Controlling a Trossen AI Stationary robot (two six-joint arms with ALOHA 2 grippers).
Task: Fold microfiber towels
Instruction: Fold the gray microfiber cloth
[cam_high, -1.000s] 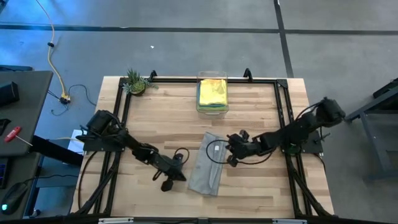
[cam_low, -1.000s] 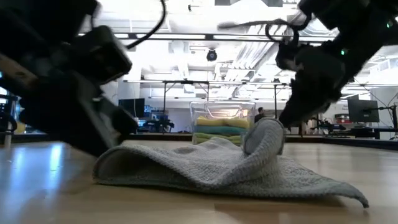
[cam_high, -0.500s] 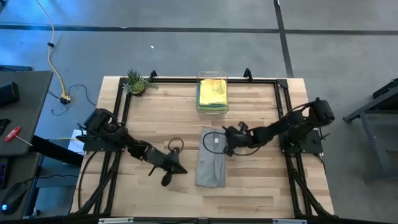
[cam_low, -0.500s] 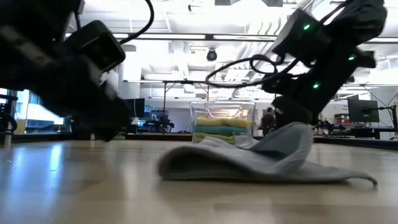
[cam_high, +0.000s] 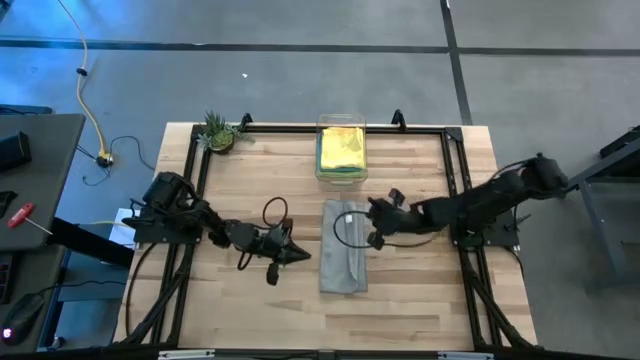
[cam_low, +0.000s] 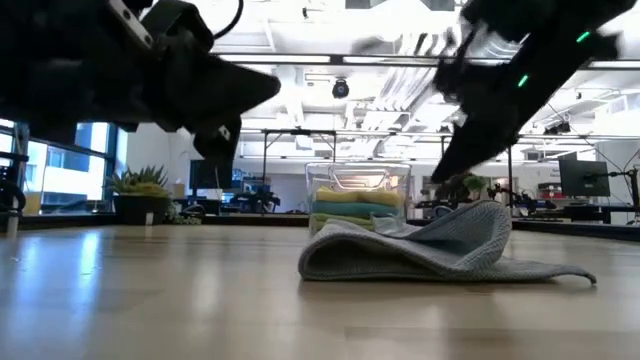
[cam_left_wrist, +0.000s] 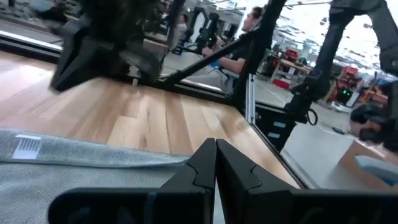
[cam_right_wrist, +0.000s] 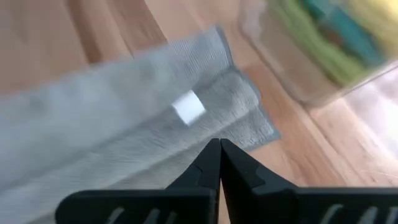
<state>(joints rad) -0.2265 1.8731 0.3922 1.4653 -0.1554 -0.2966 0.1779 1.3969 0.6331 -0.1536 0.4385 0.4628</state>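
A grey microfiber towel lies on the wooden table as a narrow strip, folded lengthwise. In the low view its right part humps up. A white label shows on it. My left gripper is shut and level just left of the towel, pointing at it, clear of the cloth. My right gripper is shut, slanting down over the towel's right edge, with nothing between its fingers. More towels, yellow, teal and green, lie stacked in a clear bin.
The clear bin stands at the table's far middle, behind the towel. A small potted plant sits at the far left corner. A black frame runs along the table's edges. Bare wood lies left and near of the towel.
The grey towel has gone from a slanted narrow strip to a straight one, its left part drawn toward the right. My right gripper has stayed over the towel's right edge. My left gripper has risen, tipped up to level and gone toward the table's far side.
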